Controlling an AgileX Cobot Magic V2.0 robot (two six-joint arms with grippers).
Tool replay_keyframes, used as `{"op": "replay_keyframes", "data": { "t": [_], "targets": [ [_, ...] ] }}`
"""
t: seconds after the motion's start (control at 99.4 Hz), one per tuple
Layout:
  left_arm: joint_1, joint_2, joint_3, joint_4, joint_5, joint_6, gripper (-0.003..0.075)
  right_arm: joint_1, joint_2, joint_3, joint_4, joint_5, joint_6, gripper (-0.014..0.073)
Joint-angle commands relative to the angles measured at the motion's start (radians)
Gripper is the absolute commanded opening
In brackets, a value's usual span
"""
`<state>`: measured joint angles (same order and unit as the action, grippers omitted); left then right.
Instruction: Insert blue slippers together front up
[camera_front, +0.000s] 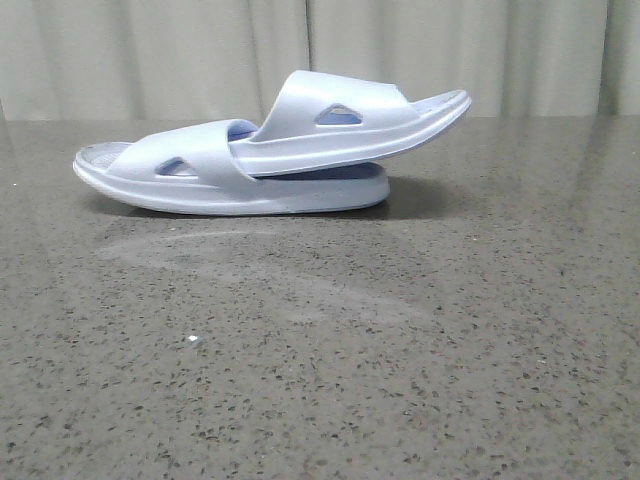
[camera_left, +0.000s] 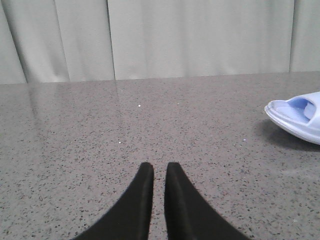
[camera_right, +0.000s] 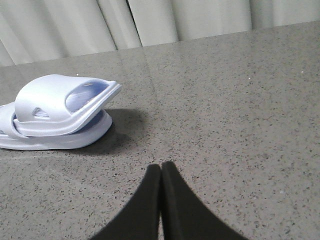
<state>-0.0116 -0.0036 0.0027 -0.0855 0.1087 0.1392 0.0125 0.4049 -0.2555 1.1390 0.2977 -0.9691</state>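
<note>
The two blue slippers lie nested on the table in the front view. The lower one (camera_front: 200, 185) rests flat on its sole. The upper one (camera_front: 330, 125) is pushed under the lower one's strap, its free end raised to the right. The left wrist view catches only one end of the pair (camera_left: 300, 117), well off to the side of my left gripper (camera_left: 159, 167). That gripper's fingers stand almost together with a thin slit between them, holding nothing. My right gripper (camera_right: 161, 166) is shut and empty, a fair distance from the stacked pair (camera_right: 55, 112). Neither gripper appears in the front view.
The slippers sit on a speckled grey stone tabletop (camera_front: 320, 360). A pale curtain (camera_front: 200, 50) hangs behind the table's far edge. A faint smear (camera_front: 250, 265) marks the surface in front of the slippers.
</note>
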Motion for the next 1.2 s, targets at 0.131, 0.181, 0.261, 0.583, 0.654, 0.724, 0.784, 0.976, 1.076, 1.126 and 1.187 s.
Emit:
{"op": "replay_keyframes", "data": {
  "t": [0.131,0.181,0.261,0.583,0.654,0.724,0.784,0.976,1.076,1.126,1.187],
  "targets": [
    [-0.01,-0.029,0.009,-0.009,-0.081,-0.009,0.0015,0.001,0.002,-0.026,0.024,-0.03,-0.01,-0.0078],
    [-0.01,-0.029,0.009,-0.009,-0.081,-0.009,0.0015,0.001,0.002,-0.026,0.024,-0.03,-0.01,-0.0078],
    [-0.01,-0.029,0.009,-0.009,-0.081,-0.009,0.0015,0.001,0.002,-0.026,0.024,-0.03,-0.01,-0.0078],
    [-0.01,-0.029,0.009,-0.009,-0.081,-0.009,0.0015,0.001,0.002,-0.026,0.024,-0.03,-0.01,-0.0078],
    [-0.01,-0.029,0.009,-0.009,-0.081,-0.009,0.0015,0.001,0.002,-0.026,0.024,-0.03,-0.01,-0.0078],
    [-0.01,-0.029,0.009,-0.009,-0.081,-0.009,0.0015,0.001,0.002,-0.026,0.024,-0.03,-0.01,-0.0078],
    [-0.01,-0.029,0.009,-0.009,-0.081,-0.009,0.0015,0.001,0.002,-0.026,0.024,-0.03,-0.01,-0.0078],
    [-0.01,-0.029,0.009,-0.009,-0.081,-0.009,0.0015,0.001,0.002,-0.026,0.024,-0.032,-0.01,-0.0078],
    [-0.01,-0.029,0.009,-0.009,-0.081,-0.009,0.0015,0.001,0.002,-0.026,0.024,-0.069,-0.01,-0.0078],
    [-0.01,-0.029,0.009,-0.009,-0.081,-0.009,0.0015,0.001,0.002,-0.026,0.024,-0.085,-0.01,-0.0078],
    [-0.01,-0.029,0.009,-0.009,-0.081,-0.009,0.0015,0.001,0.003,-0.026,0.013,-0.098,-0.01,-0.0078]
  ]
}}
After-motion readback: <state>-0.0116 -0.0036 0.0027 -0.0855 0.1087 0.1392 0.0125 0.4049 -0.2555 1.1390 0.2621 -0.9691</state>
